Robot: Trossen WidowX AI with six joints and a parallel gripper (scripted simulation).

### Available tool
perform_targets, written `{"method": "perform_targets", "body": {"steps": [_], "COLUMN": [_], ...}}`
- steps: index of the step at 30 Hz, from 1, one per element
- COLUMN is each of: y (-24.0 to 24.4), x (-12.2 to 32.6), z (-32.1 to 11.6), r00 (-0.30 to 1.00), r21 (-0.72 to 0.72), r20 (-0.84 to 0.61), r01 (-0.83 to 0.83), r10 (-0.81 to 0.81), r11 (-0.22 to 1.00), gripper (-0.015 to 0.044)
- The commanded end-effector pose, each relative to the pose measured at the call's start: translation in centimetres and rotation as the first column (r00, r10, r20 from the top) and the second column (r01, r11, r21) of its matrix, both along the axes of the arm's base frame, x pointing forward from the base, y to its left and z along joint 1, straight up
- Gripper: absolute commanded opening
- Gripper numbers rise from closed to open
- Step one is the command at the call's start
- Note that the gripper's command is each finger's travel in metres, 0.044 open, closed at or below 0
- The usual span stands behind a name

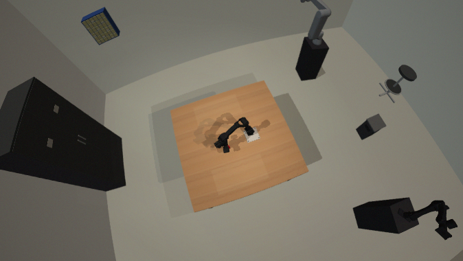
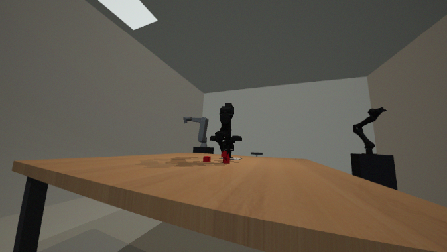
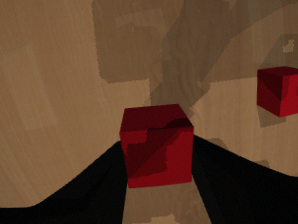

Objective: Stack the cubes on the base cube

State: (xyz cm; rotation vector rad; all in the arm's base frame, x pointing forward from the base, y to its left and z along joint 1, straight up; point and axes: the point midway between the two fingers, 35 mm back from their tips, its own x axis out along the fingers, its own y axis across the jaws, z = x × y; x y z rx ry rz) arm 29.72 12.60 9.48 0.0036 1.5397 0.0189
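My gripper [image 2: 225, 151] [image 3: 156, 145] is shut on a red cube [image 2: 224, 154] [image 3: 172, 160], which looks roughly level between the black fingers. A second red cube [image 2: 226, 160] stands on the table below the held cube in the exterior view; the held cube appears just above it, slightly to the left, and whether they touch cannot be told. This lower cube is hidden in the wrist view. A third red cube [image 2: 207, 159] [image 3: 286, 92] stands apart on the table, at the right edge of the wrist view. Nothing visible marks which cube is the base. The top view shows only a bit of red beside the gripper.
The arm stands on a white mounting plate [image 1: 253, 137] on the wooden table [image 1: 240, 172] [image 2: 265, 199]. Arm shadows fall across the table around the cubes. Another black arm [image 1: 426, 210] [image 2: 361, 134], a grey arm [image 1: 317, 25] [image 2: 202, 130] and a dark cabinet [image 1: 69, 137] stand away from the table.
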Motion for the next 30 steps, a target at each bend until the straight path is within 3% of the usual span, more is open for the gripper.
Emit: {"method": "perform_targets", "body": {"steps": [1,23,27,30], "y": [-0.03,-0.02,-0.02,-0.02], "x": [-0.02,-0.02,-0.02,-0.02], "z": [-0.26,-0.40,-0.40,-0.40], "r00": [1.000,1.000,1.000,1.000], "r21": [-0.002,-0.003,-0.003,-0.003], "r20": [-0.005,-0.005,-0.005,-0.005], "r01": [0.005,-0.001,-0.001,-0.001], "r10": [-0.005,0.001,0.001,0.001], "r11": [1.000,1.000,1.000,1.000], "gripper": [0.0105,0.0105,0.0205,0.0205]}}
